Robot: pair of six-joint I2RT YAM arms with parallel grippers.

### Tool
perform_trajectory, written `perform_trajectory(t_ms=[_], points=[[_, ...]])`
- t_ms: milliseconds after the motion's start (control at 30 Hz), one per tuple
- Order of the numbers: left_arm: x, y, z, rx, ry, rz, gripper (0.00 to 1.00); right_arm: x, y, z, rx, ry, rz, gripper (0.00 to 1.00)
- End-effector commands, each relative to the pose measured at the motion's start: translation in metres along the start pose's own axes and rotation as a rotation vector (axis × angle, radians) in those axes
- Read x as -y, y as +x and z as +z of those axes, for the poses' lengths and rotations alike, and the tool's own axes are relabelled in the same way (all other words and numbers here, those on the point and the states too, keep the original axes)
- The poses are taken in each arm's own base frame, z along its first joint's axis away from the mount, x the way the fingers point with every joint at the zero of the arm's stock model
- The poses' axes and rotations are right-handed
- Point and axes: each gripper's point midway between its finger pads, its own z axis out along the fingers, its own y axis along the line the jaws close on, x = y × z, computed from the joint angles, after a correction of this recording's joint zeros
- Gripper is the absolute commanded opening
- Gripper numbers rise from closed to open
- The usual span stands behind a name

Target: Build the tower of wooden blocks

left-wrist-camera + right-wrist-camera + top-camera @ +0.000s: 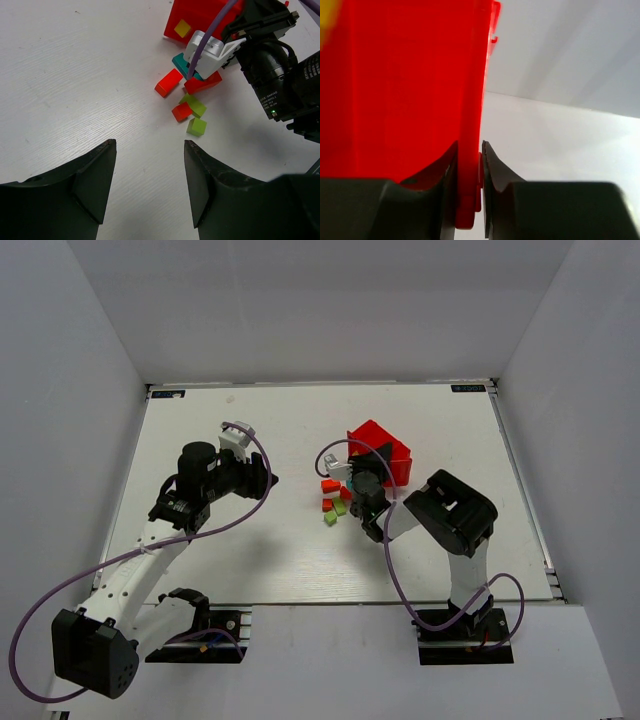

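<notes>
At the middle of the surface [250, 560], the right pincer [470, 165] is clamping the thin wall of the red bin [395, 75], one jaw pressing on each side of it. The bin seems to be sitting tilted in the top view, so this grip is probably serving to tip it or to hold it out of the way. The blocks [196, 106] are lying loose just left of the bin and of this pincer, red, lime and teal, bunched close together and none stacked, so no tower is standing yet. A yellow block [182, 28] is showing against the bin's red; whether it is lying inside, I cannot tell. The left pincer [149, 145] is hanging with jaws apart and gripping nothing, well to the left of the blocks and pointing at them, likely waiting to pick one.
</notes>
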Motion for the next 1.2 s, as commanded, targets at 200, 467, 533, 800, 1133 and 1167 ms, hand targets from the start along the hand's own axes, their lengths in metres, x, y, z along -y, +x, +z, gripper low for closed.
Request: perform_trajectory(t_ms=[200,467,533,800,1133,1167], points=[[0.002,-0.008,-0.003,0.017,0.002,0.013,0.67,0.061,0.019,-0.013,-0.023,0.278,0.280,0.00],[0.002,-0.008,-0.003,0.017,0.002,0.013,0.67,0.081,0.024,-0.017,-0.057,0.348,0.293,0.00],[0.002,-0.008,-0.003,0.017,0.002,0.013,0.67,0.086,0.030,-0.015,-0.070,0.356,0.349,0.00],[0.002,-0.008,-0.003,0.017,0.002,0.013,0.67,0.094,0.057,0.013,-0.094,0.084,0.808,0.00],[0.007,-0.007,-0.001,0.014,0.031,0.014,0.67,0.055,0.062,0.035,-0.075,-0.410,1.068,0.00],[0.007,-0.007,-0.001,0.014,0.031,0.014,0.67,0.051,0.064,0.038,-0.066,-0.441,1.091,0.00]])
